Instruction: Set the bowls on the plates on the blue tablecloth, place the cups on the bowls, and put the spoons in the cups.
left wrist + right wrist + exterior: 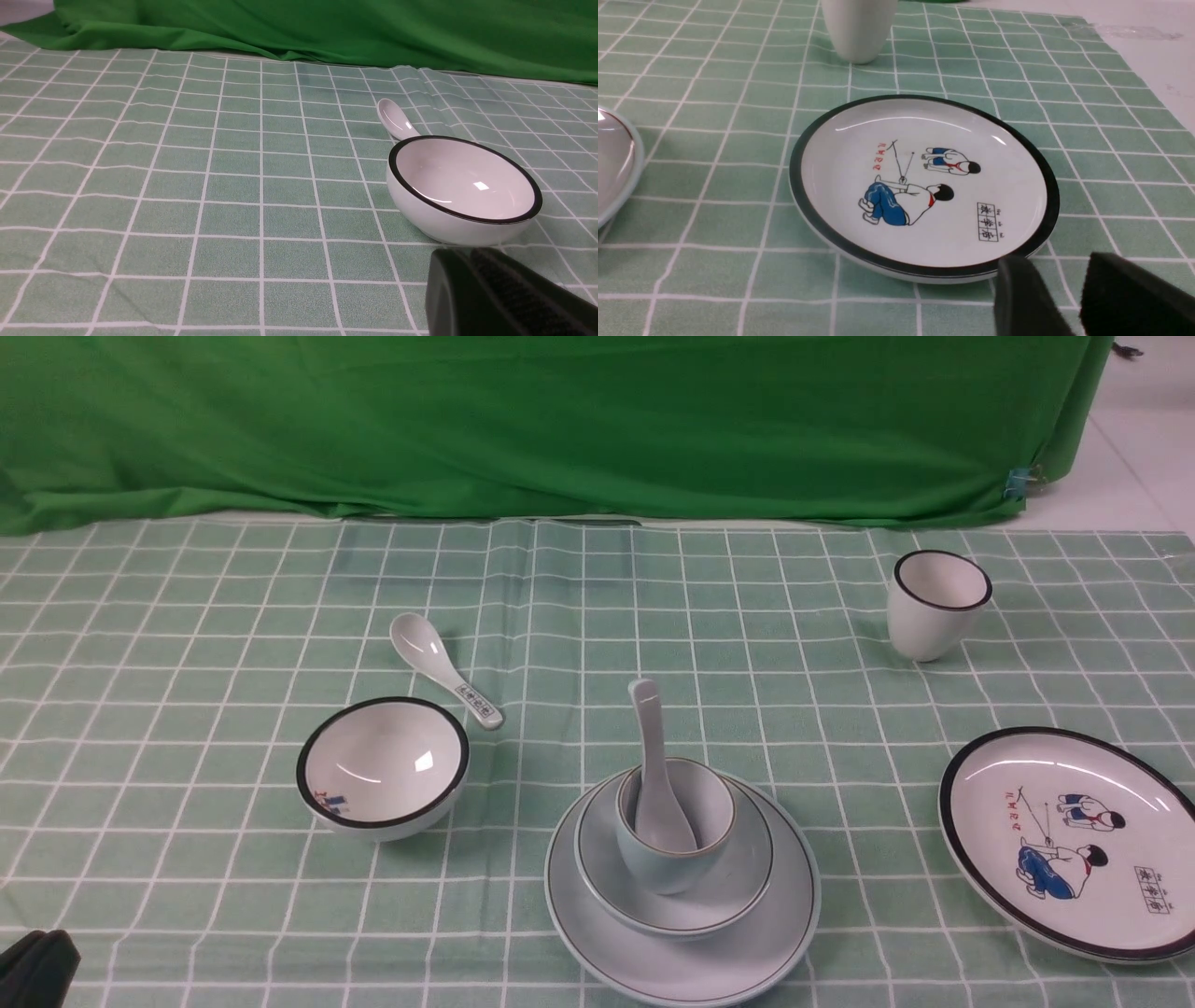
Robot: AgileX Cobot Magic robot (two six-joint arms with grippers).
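— What are we seeing near centre?
— The pale blue plate (683, 952) is carrying its bowl (674, 901), cup (674, 845) and plain spoon (653, 775).
— And elsewhere?
— The black-rimmed bowl (383, 767) is sitting left, the printed spoon (443, 681) just behind; the cartoon plate (1074, 840) is lying right, the tapered cup (936, 604) standing beyond.

The black-rimmed plate (924, 186) carries a short column of red characters beside the cartoon children and a small black grid box of characters near its rim; they look Chinese, but are too small to read. The spoon (446, 683) lying on the cloth has a boxed dark print on its handle, also illegible. Nothing else bears writing.
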